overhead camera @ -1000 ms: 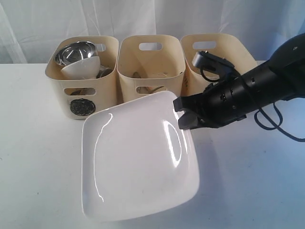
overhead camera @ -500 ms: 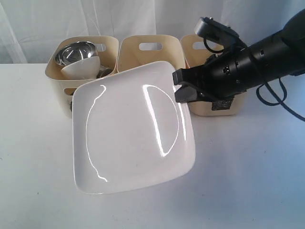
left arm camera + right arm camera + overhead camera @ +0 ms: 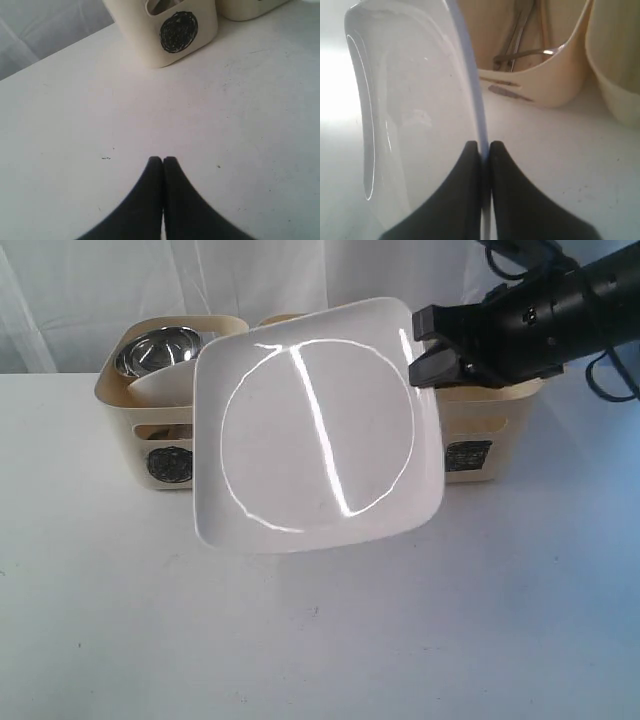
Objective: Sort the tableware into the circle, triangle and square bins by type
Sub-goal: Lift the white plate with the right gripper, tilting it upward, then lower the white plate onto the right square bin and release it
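Observation:
The large square white plate [image 3: 315, 430] hangs in the air, tipped nearly upright in front of the bins. My right gripper [image 3: 425, 355] is shut on its right rim; in the right wrist view the thin rim of the plate [image 3: 405, 115] sits between the right gripper's [image 3: 484, 145] fingers. The plate hides most of the middle bin [image 3: 272, 320]. The left bin [image 3: 125, 430], marked with a scribbled circle [image 3: 167, 464], holds a steel bowl [image 3: 155, 348] and a small white bowl [image 3: 160, 388]. Metal cutlery [image 3: 520, 45] lies in a bin [image 3: 545, 80]. My left gripper [image 3: 163, 159] is shut and empty over bare table.
The right bin [image 3: 500, 425] carries a dark scribble [image 3: 467, 455] and stands just under the right arm. The circle-marked bin [image 3: 178, 31] lies ahead of the left gripper. A white curtain [image 3: 100, 285] hangs behind the bins. White tabletop [image 3: 320, 640] stretches in front.
The right gripper has raised the plate up and back toward the bins and tipped it more upright; it now covers the middle bin. The left gripper's earlier state is not shown.

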